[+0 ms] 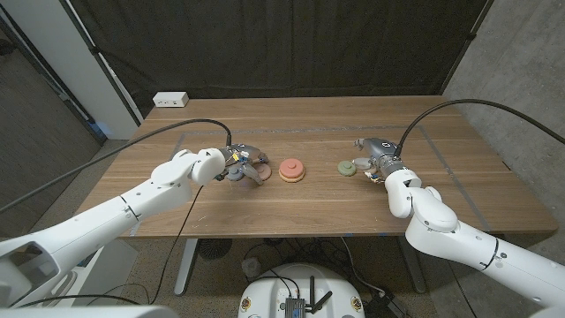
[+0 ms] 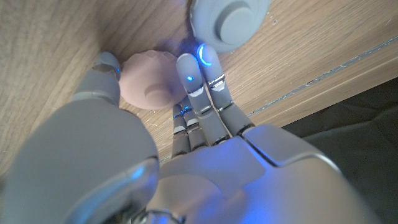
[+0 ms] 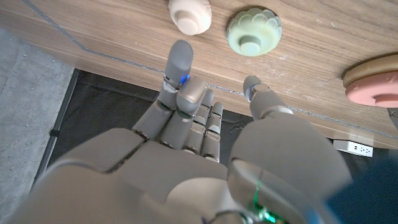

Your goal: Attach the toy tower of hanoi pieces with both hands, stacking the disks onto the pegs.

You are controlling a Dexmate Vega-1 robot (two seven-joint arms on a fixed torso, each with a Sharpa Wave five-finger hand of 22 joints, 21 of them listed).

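— Disks of the toy tower of hanoi lie spread over the wooden table (image 1: pixel 309 212), don't they?

— They do. We see a pink round disk on an orange base (image 1: pixel 291 170) near the middle, a pale green scalloped disk with a raised hub (image 1: pixel 348 167) just to its right, and a small cream rounded piece (image 3: pixel 190 15) beside the green one.

— And by our left hand (image 1: pixel 243 162)?

— A dusty pink scalloped disk (image 2: pixel 151 82) sits between thumb and fingertips (image 2: pixel 186 67) — the fingers touch its edge, but we cannot tell whether they grip it. A grey-blue round disk with a hub (image 2: pixel 229 22) lies just beyond those fingertips.

— Our right hand (image 1: pixel 381 161)?

— It hovers near the green disk, holding nothing — one finger stretched out, the others curled, the thumb apart.
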